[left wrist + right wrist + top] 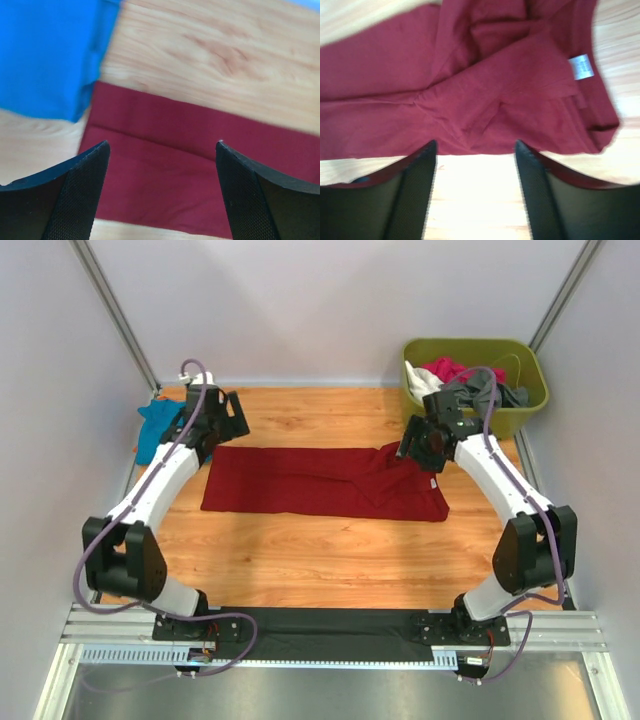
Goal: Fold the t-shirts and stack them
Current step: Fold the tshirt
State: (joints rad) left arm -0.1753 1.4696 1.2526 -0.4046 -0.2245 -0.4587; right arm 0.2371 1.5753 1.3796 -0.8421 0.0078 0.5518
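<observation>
Green bin [524, 418] of pink, white, grey garments [455, 378] — left fingers [75, 195], right fingers [417, 195] spread

My L arm [160, 480] goes fwd from the near-left corner. L elbow [125, 558] sits low & outboard, forearm slanting up & inward to the far left. L fingers [85, 190] are spread wide, tips aimed down & fwd, both textured inner pads plain in the wrist view.

My R arm [500, 475] roughly mirrors it. R elbow [535, 545] is out on the right, forearm angled inward & away. R fingers [422, 190] are apart too, gap narrower than the L pair, tips tilted down.
</observation>
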